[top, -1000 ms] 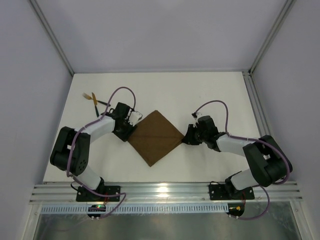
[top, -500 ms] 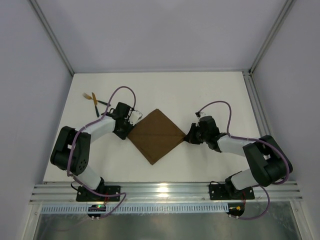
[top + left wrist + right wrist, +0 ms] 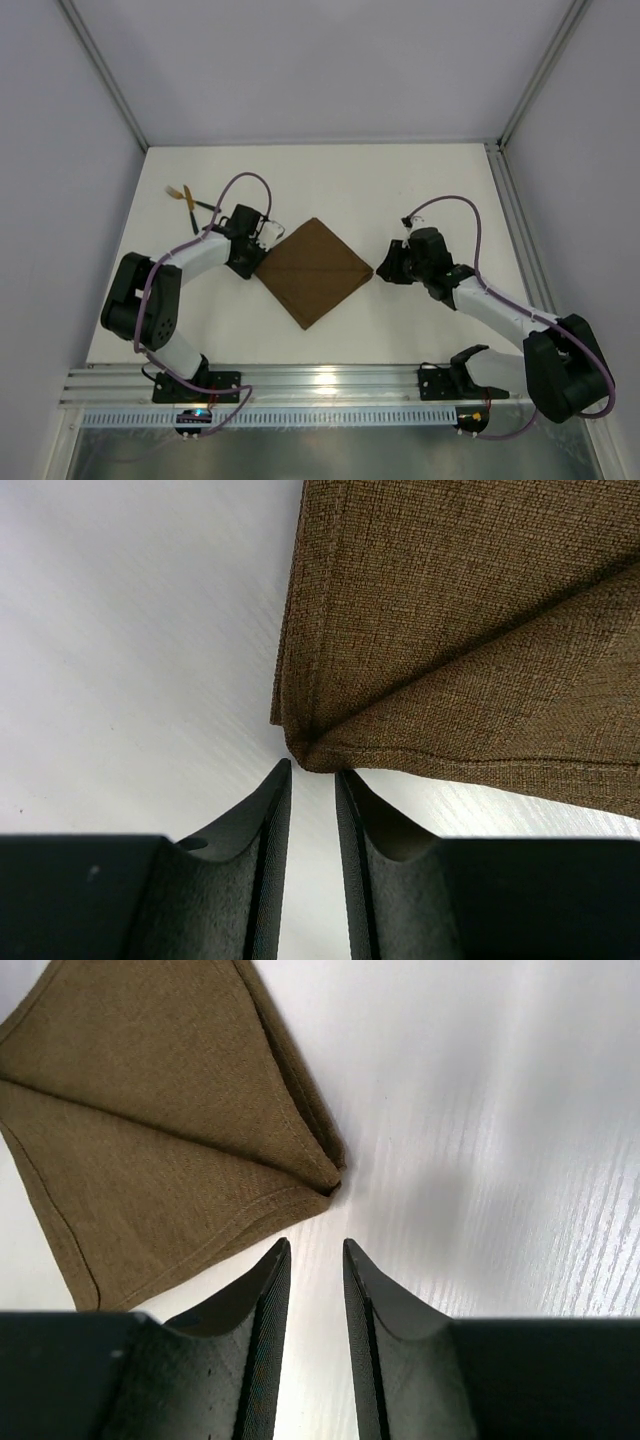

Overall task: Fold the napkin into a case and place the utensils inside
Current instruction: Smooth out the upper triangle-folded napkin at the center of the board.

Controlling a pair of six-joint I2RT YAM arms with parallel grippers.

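Observation:
The dark-brown napkin (image 3: 312,272) lies flat on the white table, folded into a diamond with a layered seam across its middle. My left gripper (image 3: 262,249) sits at its left corner. In the left wrist view the gripper (image 3: 312,768) is open by a narrow gap with nothing in it, and the napkin corner (image 3: 310,752) lies just past the tips. My right gripper (image 3: 382,272) is beside the right corner. Its wrist view shows the gripper (image 3: 315,1243) open and empty, a short way off the napkin corner (image 3: 325,1175). The utensils (image 3: 185,197) lie at the far left.
The white table (image 3: 330,180) is walled by grey panels at the back and sides. A metal rail (image 3: 330,385) runs along the near edge. Purple cables loop over both arms.
My right arm has swung its elbow out to the right and its gripper has backed slightly off the napkin's right corner. That corner now lies a little further right. The left arm has barely moved.

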